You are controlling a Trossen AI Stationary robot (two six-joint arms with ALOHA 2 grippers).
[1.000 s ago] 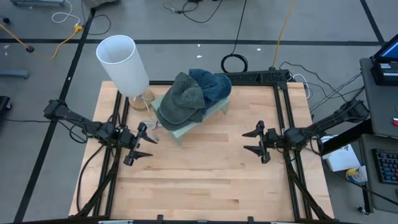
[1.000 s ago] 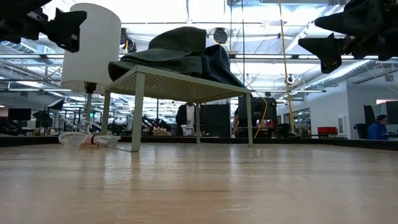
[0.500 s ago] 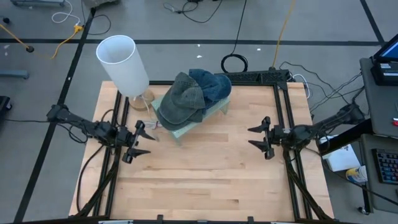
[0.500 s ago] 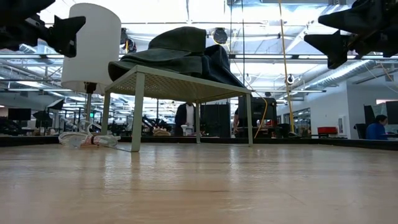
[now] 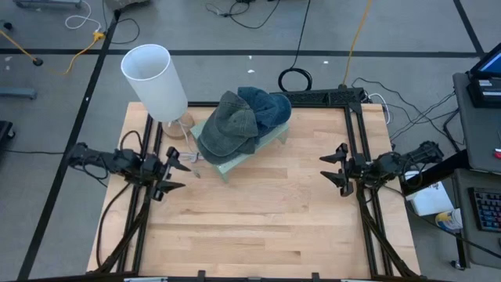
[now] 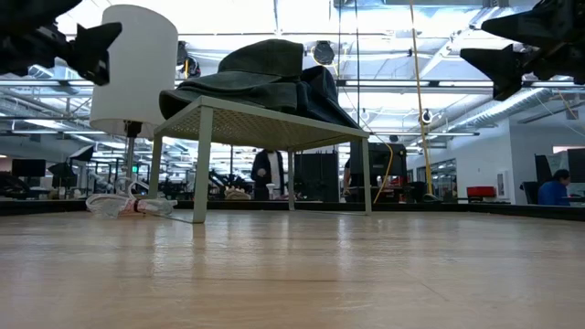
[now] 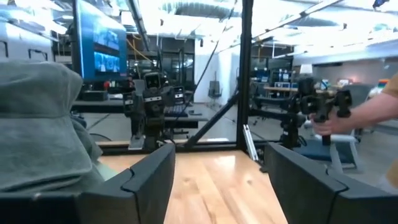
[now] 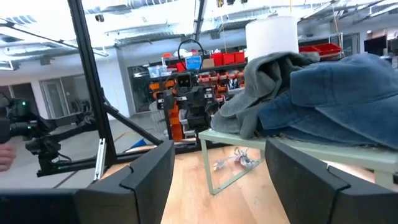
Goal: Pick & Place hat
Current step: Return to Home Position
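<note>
The green cap (image 5: 228,125) lies on top of the heap on the pale shelf (image 5: 235,162), touching a blue cap (image 5: 266,106) beside it, so the placing looks done. No cap lies on the bench (image 5: 258,219). The left arm (image 5: 117,160) and right arm (image 5: 391,163) hang at opposite bench edges, well apart from the shelf; the left jaws and right jaws are spread and empty, so only parking the arms seems left

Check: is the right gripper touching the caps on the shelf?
Apart. The high view shows bare table between the right gripper and the caps. The left gripper is at the table's left edge.
</note>
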